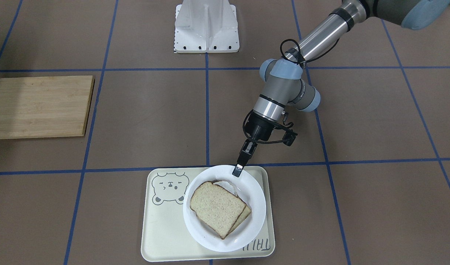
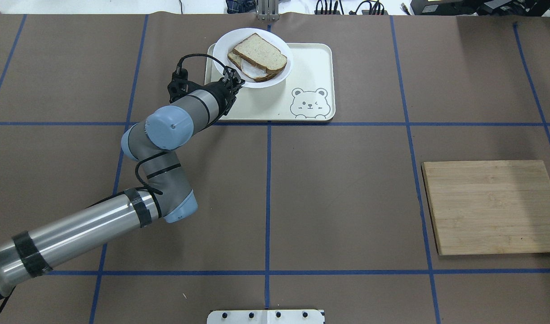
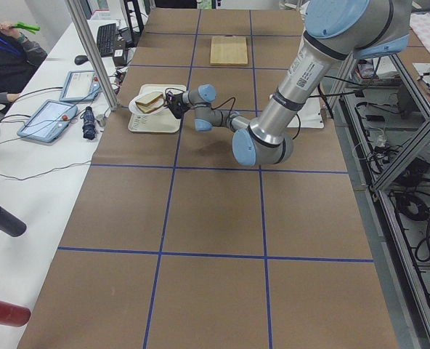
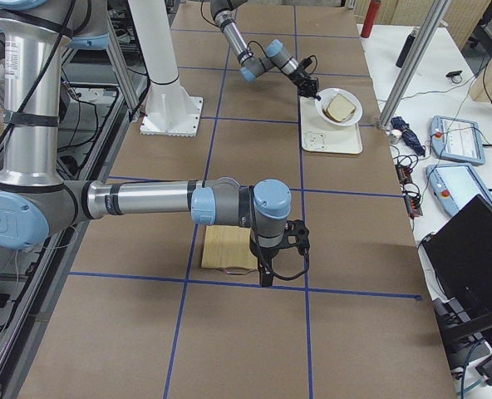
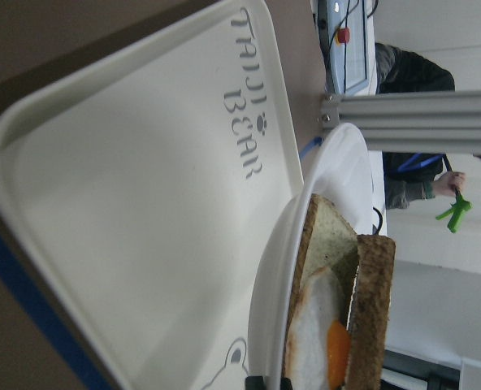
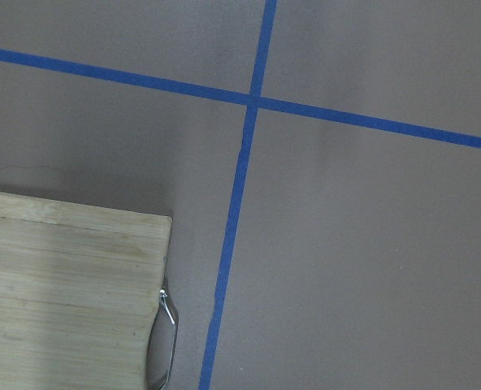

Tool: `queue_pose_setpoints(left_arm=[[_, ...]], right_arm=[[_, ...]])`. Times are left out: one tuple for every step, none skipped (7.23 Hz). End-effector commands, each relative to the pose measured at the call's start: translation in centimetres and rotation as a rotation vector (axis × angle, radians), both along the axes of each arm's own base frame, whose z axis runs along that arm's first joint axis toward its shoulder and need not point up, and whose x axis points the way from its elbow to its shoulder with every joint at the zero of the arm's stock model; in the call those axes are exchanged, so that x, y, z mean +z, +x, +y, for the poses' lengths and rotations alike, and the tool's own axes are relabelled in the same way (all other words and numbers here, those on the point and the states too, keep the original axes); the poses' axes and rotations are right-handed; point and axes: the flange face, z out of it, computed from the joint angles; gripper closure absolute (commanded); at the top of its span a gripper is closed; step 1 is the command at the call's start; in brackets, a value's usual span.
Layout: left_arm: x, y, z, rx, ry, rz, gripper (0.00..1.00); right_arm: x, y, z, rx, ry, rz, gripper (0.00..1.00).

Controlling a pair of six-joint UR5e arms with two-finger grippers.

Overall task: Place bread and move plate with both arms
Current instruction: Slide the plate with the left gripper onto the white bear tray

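The white plate (image 1: 247, 191) is held above the cream bear tray (image 1: 162, 228) and overhangs its edge. On the plate, the bare bread slice (image 1: 214, 207) lies on top of a second slice bearing a fried egg (image 5: 326, 341). My left gripper (image 1: 238, 168) is shut on the plate's rim on the robot's side; it also shows in the overhead view (image 2: 233, 81). My right gripper (image 4: 265, 274) shows only in the exterior right view, by the cutting board's edge. I cannot tell whether it is open or shut.
A wooden cutting board (image 2: 490, 207) lies on the robot's right side, with a metal hanging loop (image 6: 169, 325) at its edge. The white fixed stand (image 1: 206, 27) stands at the robot's base. Operators and tablets are past the table's far edge.
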Motion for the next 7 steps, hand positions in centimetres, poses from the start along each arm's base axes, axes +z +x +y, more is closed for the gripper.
queue_pose_setpoints(left_arm=[[-0.9, 2.4, -0.1, 0.007, -0.017, -0.023, 1.00], [-1.1, 3.2, 0.6, 0.019, -0.014, -0.022, 0.96], [-1.6, 3.4, 1.0, 0.024, -0.007, -0.017, 0.43], [-2.1, 3.5, 1.3, 0.029, -0.002, -0.009, 0.24], [-2.7, 3.1, 1.6, 0.039, 0.012, -0.001, 0.01], [-3.7, 2.6, 2.1, 0.047, 0.037, 0.004, 0.01], [-3.7, 0.8, 3.5, 0.103, 0.132, -0.051, 0.01]], right_arm=[[-0.1, 0.0, -0.1, 0.001, 0.002, 0.000, 0.00], [-0.2, 0.0, -0.1, 0.002, 0.002, 0.000, 0.00], [-0.2, 0.0, -0.2, 0.003, 0.001, 0.000, 0.00], [-0.2, 0.0, -0.2, 0.003, 0.001, 0.000, 0.00], [-0.2, 0.0, -0.2, 0.002, 0.002, 0.000, 0.00], [-0.1, 0.0, -0.1, 0.002, 0.001, -0.002, 0.00], [-0.1, 0.0, -0.1, 0.001, 0.000, 0.000, 0.00]])
